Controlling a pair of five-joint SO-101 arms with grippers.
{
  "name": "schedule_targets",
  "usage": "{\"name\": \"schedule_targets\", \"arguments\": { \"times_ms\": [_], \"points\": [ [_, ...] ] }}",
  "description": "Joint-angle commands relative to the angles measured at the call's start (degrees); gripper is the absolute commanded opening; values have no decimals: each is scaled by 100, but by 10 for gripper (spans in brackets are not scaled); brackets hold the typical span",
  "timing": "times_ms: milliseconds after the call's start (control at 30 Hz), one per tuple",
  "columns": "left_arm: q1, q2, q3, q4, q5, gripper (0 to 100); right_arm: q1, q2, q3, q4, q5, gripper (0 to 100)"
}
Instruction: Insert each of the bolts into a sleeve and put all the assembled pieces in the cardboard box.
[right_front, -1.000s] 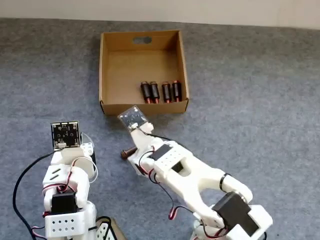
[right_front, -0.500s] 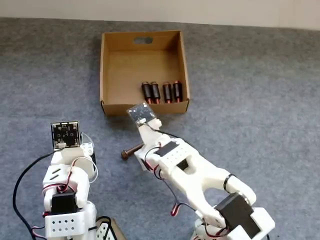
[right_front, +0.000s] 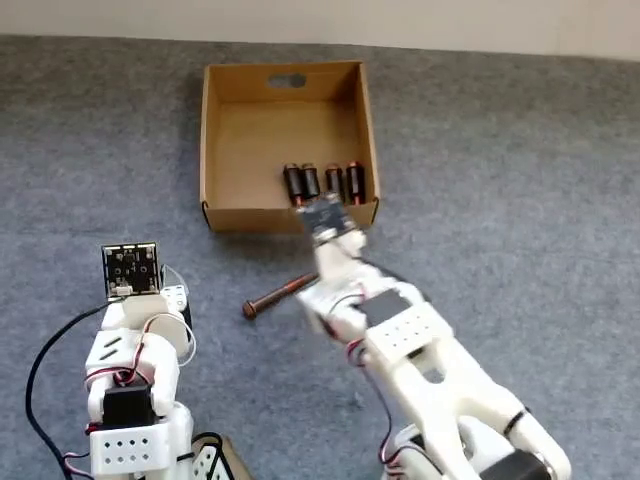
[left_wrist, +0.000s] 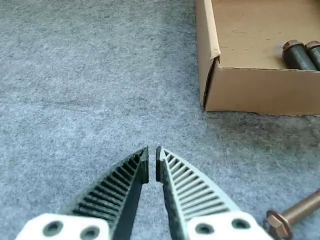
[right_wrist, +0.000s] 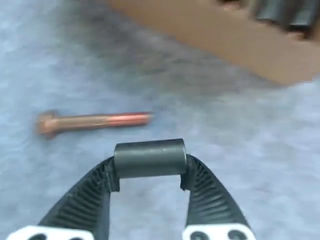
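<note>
Count: 1 cardboard box, 4 assembled pieces inside it, 1 loose bolt, 1 loose sleeve, 2 arms.

The box is sitting on the grey carpeted worktop toward its far edge, a bit left of centre. The 4 assembled pieces are lying side by side in a row along the box's near wall, toward its near right corner. In the high view the right arm's wrist is overlapping part of that row. The bolt is lying flat on the worktop just outside the box's near wall, btwn the box and the worktop's near edge, w/ its head pointing toward the left arm's side.

The right gripper is clamping the sleeve, which is lying across from one fingertip to the other. The bolt is lying just beyond the sleeve, approx. parallel to it and not touching it. The box's near wall is showing farther off.

The left gripper is pinched together w/ nothing btwn its fingers, leaving just a thin slit. It is hanging over the worktop toward the near left corner. The box's near left corner is lying ahead of it, and the bolt's head is lying near it, off to one side.
</note>
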Motion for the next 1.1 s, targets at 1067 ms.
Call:
{"name": "schedule_targets", "arguments": {
  "times_ms": [1067],
  "points": [
    [119,1657,-1499,149,-237,59,1807,2413,-2343,2791,273,228]
  ]
}}
